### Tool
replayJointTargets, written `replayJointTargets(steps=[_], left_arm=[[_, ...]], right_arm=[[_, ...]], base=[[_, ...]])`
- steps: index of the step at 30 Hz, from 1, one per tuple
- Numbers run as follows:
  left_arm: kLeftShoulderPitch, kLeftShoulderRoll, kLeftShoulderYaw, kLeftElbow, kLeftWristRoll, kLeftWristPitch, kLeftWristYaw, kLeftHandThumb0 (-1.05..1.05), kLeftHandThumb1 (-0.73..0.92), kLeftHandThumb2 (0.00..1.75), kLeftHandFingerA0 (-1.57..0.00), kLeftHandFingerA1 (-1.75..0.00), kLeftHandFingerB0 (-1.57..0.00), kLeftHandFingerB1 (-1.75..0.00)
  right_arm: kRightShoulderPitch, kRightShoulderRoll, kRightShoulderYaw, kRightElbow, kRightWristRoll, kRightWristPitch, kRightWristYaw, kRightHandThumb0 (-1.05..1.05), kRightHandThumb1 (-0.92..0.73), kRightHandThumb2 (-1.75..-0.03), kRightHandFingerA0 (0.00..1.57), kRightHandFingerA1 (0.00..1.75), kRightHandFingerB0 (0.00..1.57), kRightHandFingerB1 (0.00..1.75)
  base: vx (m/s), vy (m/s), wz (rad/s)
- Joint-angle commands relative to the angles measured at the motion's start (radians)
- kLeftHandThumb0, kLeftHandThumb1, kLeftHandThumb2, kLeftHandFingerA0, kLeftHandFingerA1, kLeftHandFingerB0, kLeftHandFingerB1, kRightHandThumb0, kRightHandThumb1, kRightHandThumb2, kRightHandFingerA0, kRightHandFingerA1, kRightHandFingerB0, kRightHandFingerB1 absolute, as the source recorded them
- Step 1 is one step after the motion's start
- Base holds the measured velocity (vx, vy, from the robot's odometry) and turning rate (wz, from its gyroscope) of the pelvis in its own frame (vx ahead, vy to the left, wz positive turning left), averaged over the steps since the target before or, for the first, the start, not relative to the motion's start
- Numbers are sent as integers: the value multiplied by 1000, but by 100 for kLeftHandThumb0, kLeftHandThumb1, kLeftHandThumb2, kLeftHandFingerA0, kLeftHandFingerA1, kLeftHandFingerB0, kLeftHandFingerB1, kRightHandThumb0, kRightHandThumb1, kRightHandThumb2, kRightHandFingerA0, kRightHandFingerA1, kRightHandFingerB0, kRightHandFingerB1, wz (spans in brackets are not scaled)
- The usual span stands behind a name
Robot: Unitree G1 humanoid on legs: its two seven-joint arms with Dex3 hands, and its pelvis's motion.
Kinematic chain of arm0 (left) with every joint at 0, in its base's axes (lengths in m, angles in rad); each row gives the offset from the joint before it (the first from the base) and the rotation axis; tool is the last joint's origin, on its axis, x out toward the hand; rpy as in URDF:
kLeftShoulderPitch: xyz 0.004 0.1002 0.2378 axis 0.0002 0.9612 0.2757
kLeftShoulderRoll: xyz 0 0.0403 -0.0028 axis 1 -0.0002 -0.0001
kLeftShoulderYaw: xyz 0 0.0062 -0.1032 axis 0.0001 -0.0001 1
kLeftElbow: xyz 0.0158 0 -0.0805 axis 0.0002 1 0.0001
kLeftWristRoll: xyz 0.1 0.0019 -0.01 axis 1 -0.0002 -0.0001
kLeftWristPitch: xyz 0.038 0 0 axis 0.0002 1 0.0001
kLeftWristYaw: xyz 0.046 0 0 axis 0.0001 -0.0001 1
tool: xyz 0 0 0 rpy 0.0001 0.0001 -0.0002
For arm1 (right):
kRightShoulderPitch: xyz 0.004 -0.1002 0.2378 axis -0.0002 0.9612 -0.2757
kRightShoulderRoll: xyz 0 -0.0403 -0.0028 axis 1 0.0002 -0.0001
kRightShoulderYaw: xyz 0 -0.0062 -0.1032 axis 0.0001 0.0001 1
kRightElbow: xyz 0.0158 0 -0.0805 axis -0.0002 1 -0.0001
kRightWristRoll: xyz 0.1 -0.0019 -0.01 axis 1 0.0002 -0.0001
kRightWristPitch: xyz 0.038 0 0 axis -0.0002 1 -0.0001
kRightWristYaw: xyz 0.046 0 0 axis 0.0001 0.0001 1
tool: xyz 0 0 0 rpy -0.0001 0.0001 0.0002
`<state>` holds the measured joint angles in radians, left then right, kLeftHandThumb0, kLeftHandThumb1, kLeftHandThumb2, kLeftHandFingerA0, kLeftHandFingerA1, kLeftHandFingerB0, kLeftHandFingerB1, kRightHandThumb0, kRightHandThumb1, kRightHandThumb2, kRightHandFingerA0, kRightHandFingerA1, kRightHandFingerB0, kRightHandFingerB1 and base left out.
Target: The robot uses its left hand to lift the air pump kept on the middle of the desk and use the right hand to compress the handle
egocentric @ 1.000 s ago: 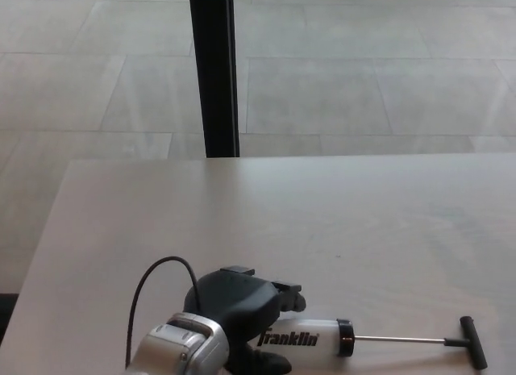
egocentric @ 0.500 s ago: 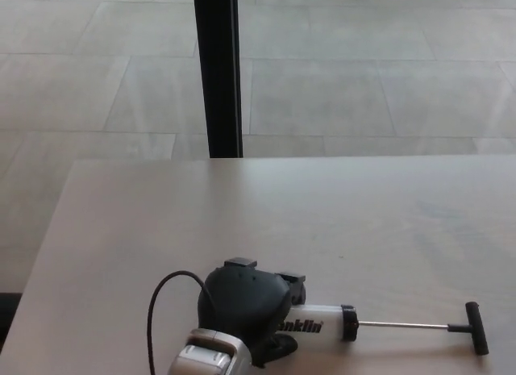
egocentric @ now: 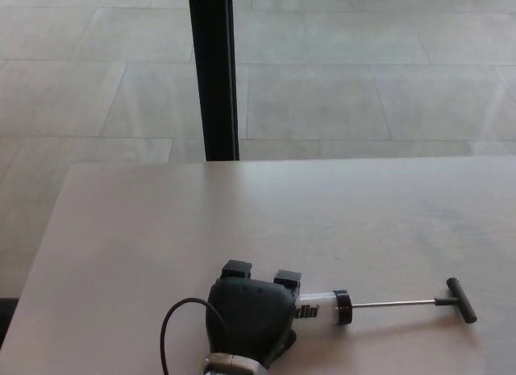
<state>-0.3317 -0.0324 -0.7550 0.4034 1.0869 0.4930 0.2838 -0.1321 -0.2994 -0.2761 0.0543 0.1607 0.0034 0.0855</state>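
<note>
1. Since a second ago the black left hand (egocentric: 248,317) has slid further along the pump toward the handle end and now covers most of the barrel; only the last letters of the printed brand name show beside it, where the whole word showed before.
2. That hand is wrapped over the clear plastic air pump with a black collar and black T-handle (egocentric: 326,303), its two thick fingers curled over the far side of the barrel, so it is clasping the pump.
3. Whether the pump has left the pale grey counter (egocentric: 363,222) cannot be told; it looks at or just above the surface, near the counter's front edge and about the middle of its width.
4. The thin metal rod is drawn well out, with the T-handle (egocentric: 456,300) far to the right of the hand, so the compressing step is judged not yet begun.
5. No right hand is in view; it would have to come in from the right to reach the handle.
6. Count: one pump, one robot hand, one counter, and one black vertical post (egocentric: 212,72) standing on the tiled floor beyond.
</note>
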Motion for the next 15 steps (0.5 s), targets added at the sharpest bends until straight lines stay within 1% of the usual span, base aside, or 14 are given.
replayJointTargets(steps=[1, 2, 4, 5, 6, 7, 8, 9, 10, 11, 12, 13, 14, 15], left_arm=[[60, 10, -1, 92, -17, 60, -63, -25, 71, 76, -81, -150, -77, -86], [62, 10, -3, 96, -12, 71, -77, -25, 73, 76, -81, -150, -75, -83], [62, 8, -9, 113, 1, 86, -81, -25, 72, 74, -81, -153, -77, -83], [73, 13, 5, 116, -22, 59, -65, -20, 71, 75, -88, -164, -77, -96], [76, 16, 12, 117, -35, 50, -75, -22, 76, 73, -83, -158, -72, -86], [74, 17, 13, 118, -39, 54, -100, -22, 76, 73, -83, -158, -72, -86], [77, 19, 19, 121, -43, 44, -88, -22, 72, 75, -80, -163, -72, -82], [79, 22, 23, 122, -47, 32, -79, -22, 74, 77, -80, -166, -73, -94], [85, 31, 30, 117, -59, 3, -63, -21, 75, 78, -79, -170, -76, -100], [91, 42, 40, 111, -73, -34, -44, -21, 75, 78, -79, -170, -76, -100], [98, 50, 48, 103, -79, -66, -12, -21, 71, 87, -79, -175, -73, -122], [107, 63, 59, 88, -89, -114, 37, -21, 71, 87, -79, -175, -73, -122], [110, 62, 67, 73, -92, -117, 34, -20, 67, 89, -103, -174, -67, -127], [114, 66, 77, 66, -102, -144, 54, -19, 64, 95, -81, -175, -65, -140]], right_arm=[[-10, 10, -7, 9, -9, 5, -19, -80, -90, -67, 53, 63, 60, 43], [-9, 12, -9, 12, -8, 3, -20, -79, -90, -67, 54, 61, 61, 43], [-6, 18, -12, 11, -9, 1, -26, -78, -90, -67, 54, 61, 61, 44], [-2, 20, -14, 7, -7, 4, -26, -78, -91, -67, 54, 61, 61, 44], [0, 20, -15, 4, -6, 5, -24, -77, -90, -67, 53, 60, 60, 44], [1, 20, -15, 4, -5, 6, -22, -77, -90, -67, 53, 60, 60, 44], [1, 21, -17, 7, -5, 3, -23, -77, -91, -67, 54, 59, 61, 44], [2, 22, -18, 7, -4, 5, -23, -76, -91, -67, 55, 60, 61, 44], [3, 23, -18, 3, -3, 7, -22, -77, -91, -68, 55, 61, 59, 44], [4, 24, -16, 0, -3, 10, -20, -77, -91, -68, 55, 61, 59, 44], [1, 25, -14, 3, -4, 16, -21, -76, -90, -67, 56, 60, 61, 44], [-3, 26, -9, 4, -7, 25, -24, -76, -90, -67, 56, 60, 61, 44], [-10, 29, -7, 12, -5, 26, -23, -77, -90, -67, 58, 60, 62, 45], [-11, 32, -6, 10, -4, 29, -24, -76, -90, -67, 58, 60, 62, 45]], base=[[0, 0, 0], [0, 0, 0], [0, 0, 0], [0, 0, 0], [0, 0, 0], [0, 0, 0], [0, 0, 0], [0, 0, 0], [0, 0, 0], [0, 0, 0], [0, 0, 0], [0, 0, 0], [0, 0, 0], [0, 0, 0]])
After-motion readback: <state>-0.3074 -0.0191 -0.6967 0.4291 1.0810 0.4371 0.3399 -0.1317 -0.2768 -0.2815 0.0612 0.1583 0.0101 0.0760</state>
